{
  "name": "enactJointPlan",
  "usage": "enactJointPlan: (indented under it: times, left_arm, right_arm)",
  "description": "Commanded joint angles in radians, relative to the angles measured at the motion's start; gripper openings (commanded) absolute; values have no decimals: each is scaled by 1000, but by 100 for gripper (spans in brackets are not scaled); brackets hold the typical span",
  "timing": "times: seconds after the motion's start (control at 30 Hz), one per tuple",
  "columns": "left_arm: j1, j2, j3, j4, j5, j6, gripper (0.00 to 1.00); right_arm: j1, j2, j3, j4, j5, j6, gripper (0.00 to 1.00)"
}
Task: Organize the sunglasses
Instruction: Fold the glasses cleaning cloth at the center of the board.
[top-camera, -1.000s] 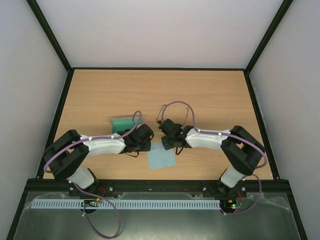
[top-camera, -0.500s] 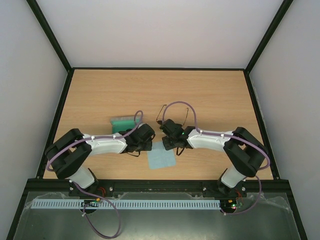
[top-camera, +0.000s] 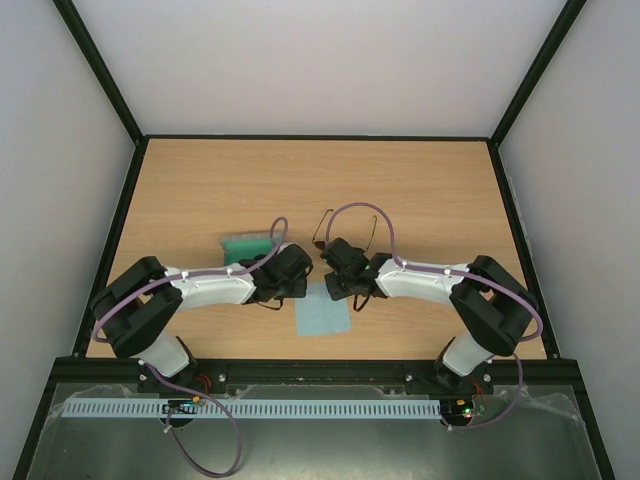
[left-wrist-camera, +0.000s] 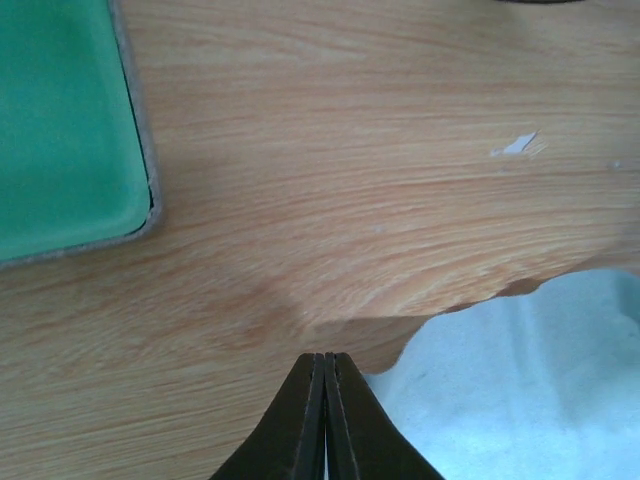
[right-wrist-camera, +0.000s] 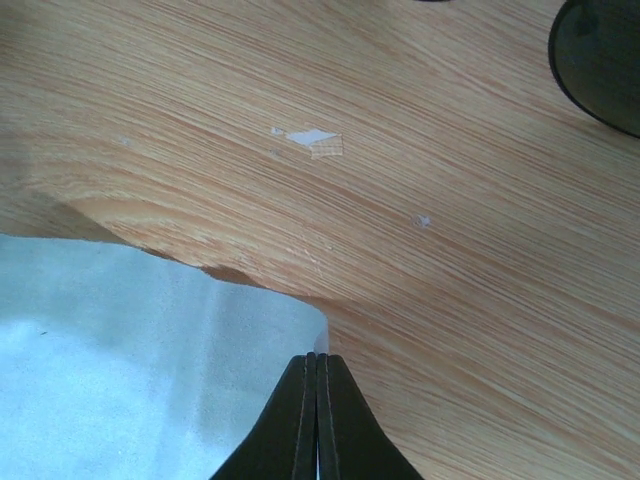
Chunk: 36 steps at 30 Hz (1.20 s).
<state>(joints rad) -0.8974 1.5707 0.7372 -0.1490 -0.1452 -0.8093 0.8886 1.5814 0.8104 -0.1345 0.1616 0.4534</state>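
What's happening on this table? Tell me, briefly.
Both arms are working on the light blue cloth, not the sunglasses. The left gripper and the right gripper are each shut at a far corner of it, seemingly pinching it. The sunglasses lie untouched on the table beyond the right gripper; the open green case sits beyond the left.
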Motion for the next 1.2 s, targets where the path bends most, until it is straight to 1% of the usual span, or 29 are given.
enactJointPlan:
  times: [0.0, 0.3, 0.47, 0.57, 0.63, 0.73, 1.17]
  left_arm:
    - [13, 2, 44, -24, -27, 26, 2]
    - [36, -13, 57, -32, -25, 42, 2]
    - [42, -22, 34, -46, -23, 37, 2]
    - [43, -36, 7, -37, -21, 23, 7]
    - [43, -42, -3, -29, -18, 19, 14]
    - [43, -28, 2, -22, -11, 25, 19]
    - [43, 54, 68, -35, -17, 44, 19]
  right_arm:
    - [-4, -7, 37, -22, 10, -1, 1]
    - [-24, 4, 78, -30, 10, -10, 1]
    - [-39, 18, 83, -44, 25, -9, 2]
    - [-57, 18, 64, -41, 23, -8, 2]
    - [-64, 16, 52, -34, 19, -10, 1]
    - [-66, 21, 47, -31, 12, -12, 1]
    - [-66, 25, 37, -24, 0, -7, 1]
